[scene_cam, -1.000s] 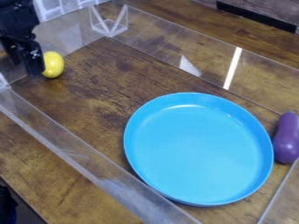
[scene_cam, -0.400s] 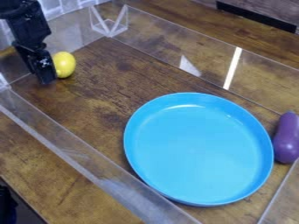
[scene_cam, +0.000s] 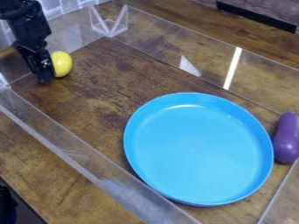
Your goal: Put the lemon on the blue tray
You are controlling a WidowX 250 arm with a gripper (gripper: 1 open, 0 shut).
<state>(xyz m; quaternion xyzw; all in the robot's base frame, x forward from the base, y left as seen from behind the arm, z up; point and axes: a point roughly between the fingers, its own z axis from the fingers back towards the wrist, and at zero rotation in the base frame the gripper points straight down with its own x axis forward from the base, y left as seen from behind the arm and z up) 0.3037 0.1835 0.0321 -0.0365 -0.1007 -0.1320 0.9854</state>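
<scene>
The small yellow lemon (scene_cam: 61, 63) lies on the wooden tabletop at the far left. My black gripper (scene_cam: 40, 70) points down right beside it. One dark finger (scene_cam: 45, 72) overlaps the lemon's left side, and the other finger is hard to make out against the dark arm. How wide the jaws stand does not show. The large round blue tray (scene_cam: 198, 149) sits on the table to the right and nearer the front, well apart from the lemon, with nothing in it.
A dark purple eggplant-like object (scene_cam: 288, 137) lies just past the tray's right rim. Clear plastic walls (scene_cam: 70, 153) border the work area at the front and left. A clear stand (scene_cam: 110, 19) is at the back.
The gripper's finger overlaps the lemon's left side, much as it did a second ago. The lemon sits slightly further right. Tray and purple object are unchanged.
</scene>
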